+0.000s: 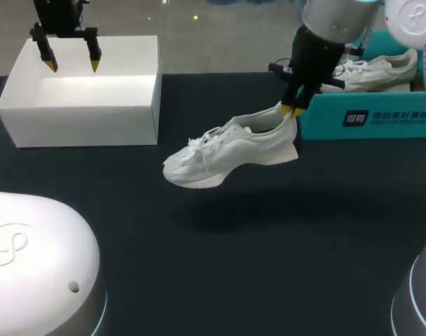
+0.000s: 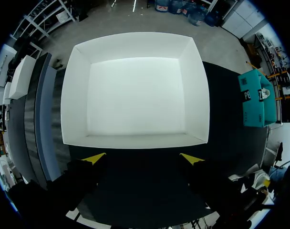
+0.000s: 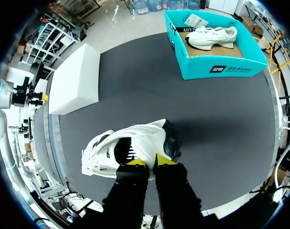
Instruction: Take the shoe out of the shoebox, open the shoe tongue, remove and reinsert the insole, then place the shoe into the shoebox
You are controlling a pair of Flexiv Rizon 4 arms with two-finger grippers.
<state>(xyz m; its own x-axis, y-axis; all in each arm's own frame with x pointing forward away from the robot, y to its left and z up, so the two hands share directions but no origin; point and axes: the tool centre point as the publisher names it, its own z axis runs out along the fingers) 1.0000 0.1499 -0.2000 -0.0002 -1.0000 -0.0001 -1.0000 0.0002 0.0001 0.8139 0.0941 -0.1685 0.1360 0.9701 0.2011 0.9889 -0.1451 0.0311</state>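
Note:
A white sneaker (image 1: 227, 150) hangs above the dark table, toe pointing left and down, its shadow on the cloth below. My right gripper (image 1: 291, 110) is shut on the sneaker's heel collar; the right wrist view shows the sneaker (image 3: 130, 148) under the gripper (image 3: 147, 161), with the yellow tips pinching the heel rim. The teal shoebox (image 1: 367, 115) at the far right holds a second white shoe (image 1: 378, 71), which the right wrist view shows (image 3: 212, 36) inside the shoebox (image 3: 216, 69). My left gripper (image 1: 73, 64) hovers open over the white box (image 1: 80, 105), its tips (image 2: 144, 158) spread wide with nothing between them.
The white box (image 2: 135, 90) at the back left is empty inside. Dark table cloth (image 1: 255, 252) stretches between the two boxes and toward the front. Rounded white arm bases sit at the front left (image 1: 38, 259) and front right corners.

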